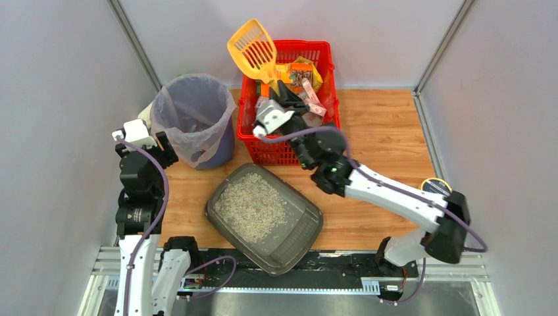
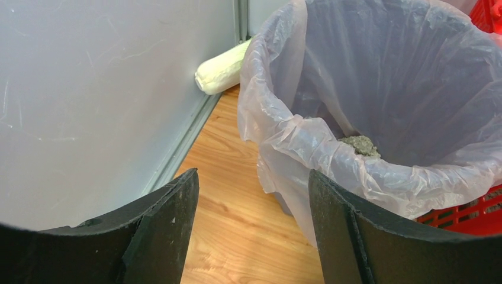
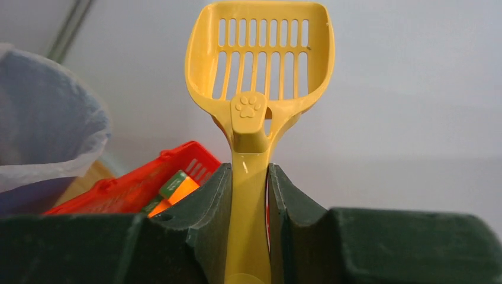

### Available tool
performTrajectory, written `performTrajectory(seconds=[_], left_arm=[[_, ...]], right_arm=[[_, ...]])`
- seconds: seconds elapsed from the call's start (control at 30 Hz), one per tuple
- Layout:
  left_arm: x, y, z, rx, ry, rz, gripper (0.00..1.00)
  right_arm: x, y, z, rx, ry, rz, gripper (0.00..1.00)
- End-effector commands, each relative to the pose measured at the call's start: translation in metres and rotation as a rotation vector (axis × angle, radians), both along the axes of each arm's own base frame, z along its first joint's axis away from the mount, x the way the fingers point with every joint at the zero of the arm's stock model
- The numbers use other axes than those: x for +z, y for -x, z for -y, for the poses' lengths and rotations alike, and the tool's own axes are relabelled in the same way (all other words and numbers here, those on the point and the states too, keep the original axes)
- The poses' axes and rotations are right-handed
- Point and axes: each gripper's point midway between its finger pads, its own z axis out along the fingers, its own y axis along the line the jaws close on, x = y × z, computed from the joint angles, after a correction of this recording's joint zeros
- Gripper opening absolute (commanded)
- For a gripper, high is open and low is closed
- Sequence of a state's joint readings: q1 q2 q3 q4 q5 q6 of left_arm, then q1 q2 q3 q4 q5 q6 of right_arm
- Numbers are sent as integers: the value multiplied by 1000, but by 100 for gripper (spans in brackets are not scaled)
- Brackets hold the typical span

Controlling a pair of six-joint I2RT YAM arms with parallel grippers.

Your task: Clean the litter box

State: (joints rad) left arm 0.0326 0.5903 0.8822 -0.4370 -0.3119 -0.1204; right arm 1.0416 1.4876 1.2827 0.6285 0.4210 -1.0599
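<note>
The litter box [image 1: 264, 218], a dark grey tray of pale gravelly litter, lies at the near middle of the wooden table. A yellow slotted scoop [image 1: 253, 48] [image 3: 258, 71] stands upright over the red basket [image 1: 289, 146], its handle clamped between the pads of my right gripper [image 1: 281, 92] [image 3: 249, 177], which is shut on it. My left gripper [image 1: 158, 141] [image 2: 253, 183] is open with nothing between its fingers, just left of the bag-lined bin [image 1: 192, 118] [image 2: 379, 118]. A grey clump of litter [image 2: 360, 145] rests inside the bag.
The red basket [image 3: 136, 183] holds several packets [image 1: 303, 76]. A white roll [image 2: 222, 71] lies in the corner behind the bin. Grey walls enclose the table on the left, back and right; the left wall is close to my left gripper.
</note>
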Motion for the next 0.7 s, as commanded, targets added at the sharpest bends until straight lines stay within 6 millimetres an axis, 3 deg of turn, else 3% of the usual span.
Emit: performTrajectory(seconds=[0.0, 0.03, 0.07, 0.13, 0.17, 0.23, 0.27, 0.3, 0.33, 0.53, 0.67], left_arm=[[6, -3, 6, -34, -34, 14, 75], [5, -4, 5, -32, -36, 10, 75], [5, -3, 5, -30, -42, 7, 75], [5, -6, 15, -73, -46, 0, 75], [4, -6, 17, -83, -49, -8, 75], [5, -8, 25, -120, -46, -14, 75], [3, -8, 28, -136, -44, -22, 75], [1, -10, 31, -152, -42, -34, 75], [3, -11, 37, -186, -35, -35, 75], [-10, -6, 60, -303, -15, -96, 76], [-23, 4, 68, -350, -17, -137, 75]], right_arm=[[-46, 33, 13, 183, -184, -498, 0], [-56, 39, 15, 203, -205, -560, 0], [-88, 49, 16, 220, -145, -659, 0], [-101, 67, 23, 263, -195, -780, 0], [-125, 78, 27, 260, -136, -868, 0], [-137, 94, 38, 253, -158, -986, 0], [-158, 105, 50, 212, -113, -1083, 0], [-157, 114, 56, 212, -132, -1128, 0], [-174, 134, 63, 215, -108, -1246, 0], [-199, 208, 93, 201, 6, -1659, 0], [-204, 231, 100, 137, 97, -1834, 0]])
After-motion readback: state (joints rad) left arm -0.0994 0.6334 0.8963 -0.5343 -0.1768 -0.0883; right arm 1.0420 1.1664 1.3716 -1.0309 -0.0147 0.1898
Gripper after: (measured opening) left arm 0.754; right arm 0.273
